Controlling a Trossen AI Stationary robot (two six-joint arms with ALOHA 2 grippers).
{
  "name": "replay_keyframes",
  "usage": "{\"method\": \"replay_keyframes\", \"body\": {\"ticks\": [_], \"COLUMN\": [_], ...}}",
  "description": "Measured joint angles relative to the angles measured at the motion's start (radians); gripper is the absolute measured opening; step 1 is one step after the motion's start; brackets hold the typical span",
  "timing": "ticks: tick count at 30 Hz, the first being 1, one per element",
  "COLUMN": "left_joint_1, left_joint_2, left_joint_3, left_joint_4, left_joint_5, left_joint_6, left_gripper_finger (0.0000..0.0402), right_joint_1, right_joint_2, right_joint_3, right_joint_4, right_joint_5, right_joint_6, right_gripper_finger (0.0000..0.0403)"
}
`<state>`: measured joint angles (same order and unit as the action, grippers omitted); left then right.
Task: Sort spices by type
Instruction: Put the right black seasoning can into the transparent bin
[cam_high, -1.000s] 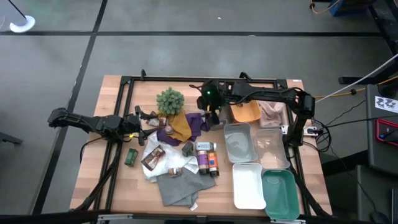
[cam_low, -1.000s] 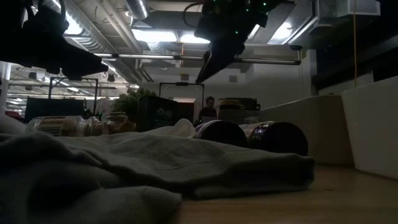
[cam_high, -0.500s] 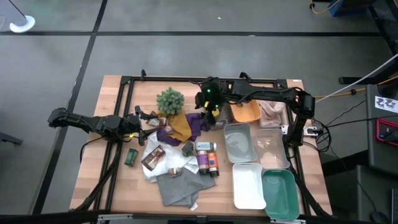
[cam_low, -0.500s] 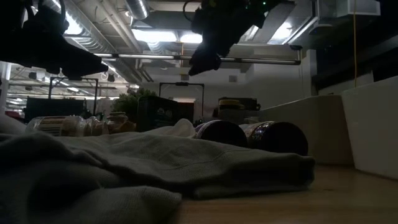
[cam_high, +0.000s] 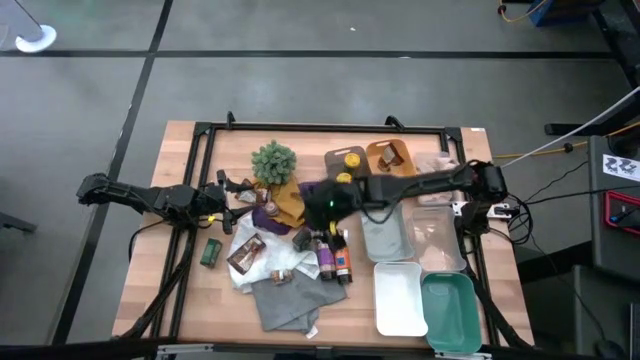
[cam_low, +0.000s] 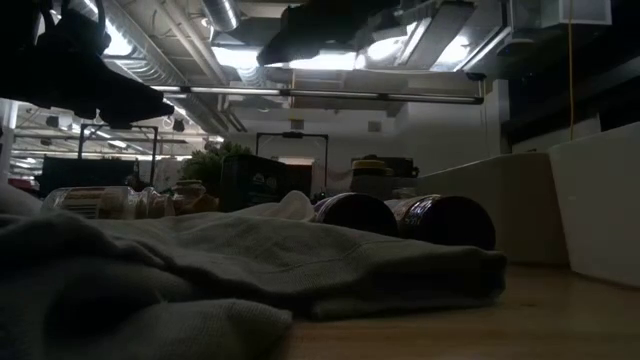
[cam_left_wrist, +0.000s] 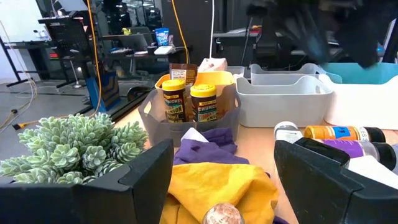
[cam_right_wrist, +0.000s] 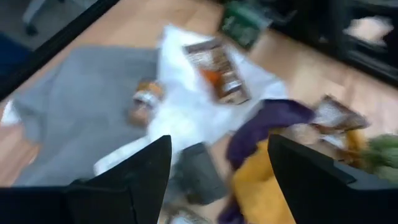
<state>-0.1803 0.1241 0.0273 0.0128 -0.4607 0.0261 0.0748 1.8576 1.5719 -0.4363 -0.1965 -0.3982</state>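
Hovering open and empty over the pile, our right gripper (cam_high: 322, 207) faced the spices (cam_high: 330, 252) at the table's middle. We judged those small bottles rigid, light and smooth, best pinched across the body.

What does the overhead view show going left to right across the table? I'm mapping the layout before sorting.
Left gripper → green tin → brown foil packet → right gripper → white tray → teal tray.
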Motion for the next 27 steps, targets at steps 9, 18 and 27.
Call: {"method": "replay_keyframes", "body": {"ticks": [9, 18, 27], "left_joint_1": [0.0, 0.0, 0.0], "left_joint_2": [0.003, 0.003, 0.003], "left_joint_3": [0.0, 0.0, 0.0], "left_joint_4": [0.0, 0.0, 0.0], "left_joint_5": [0.0, 0.0, 0.0], "left_joint_6": [0.0, 0.0, 0.0], "left_gripper_finger": [0.0263, 0.0263, 0.0263], "right_joint_1": [0.03, 0.03, 0.022], "right_joint_2": [0.089, 0.171, 0.2], "right_joint_3": [0.0, 0.0, 0.0], "right_joint_4": [0.024, 0.042, 0.045], "right_joint_5": [0.022, 0.043, 0.101], "right_joint_6": [-0.077, -0.131, -0.134], "right_gripper_finger": [0.0266, 0.0266, 0.0266]}}
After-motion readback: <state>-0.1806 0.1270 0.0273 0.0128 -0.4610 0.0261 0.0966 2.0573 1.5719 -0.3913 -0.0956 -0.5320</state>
